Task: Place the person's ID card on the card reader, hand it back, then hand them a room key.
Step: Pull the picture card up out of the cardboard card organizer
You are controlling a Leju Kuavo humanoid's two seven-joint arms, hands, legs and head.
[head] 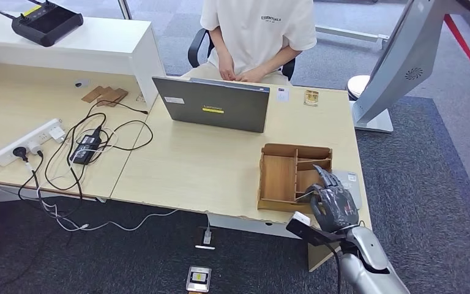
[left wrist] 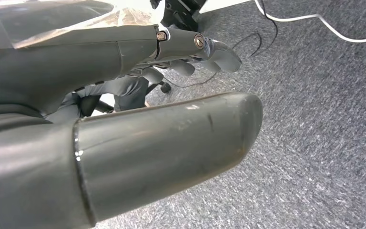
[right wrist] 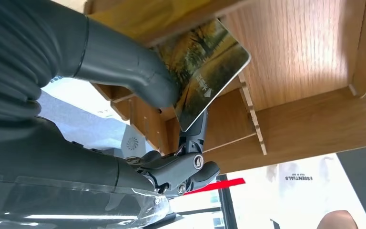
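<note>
Right hand [right wrist: 124, 95] pinches room key [right wrist: 205, 71] over wooden tray [head: 281, 177] | left hand [left wrist: 124, 119] hangs empty | laptop [head: 217, 104] beyond

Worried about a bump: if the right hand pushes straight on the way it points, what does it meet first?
Probably the wooden organizer: the right hand, pinching a card, is already at its compartments; depth is unclear.

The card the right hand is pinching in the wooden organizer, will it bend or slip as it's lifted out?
The card looks flat and thin, so probably stiff and light. Its glossy printed face may be slippery; the right hand pinches it near one edge, so it might pivot against the wooden organizer.
</note>
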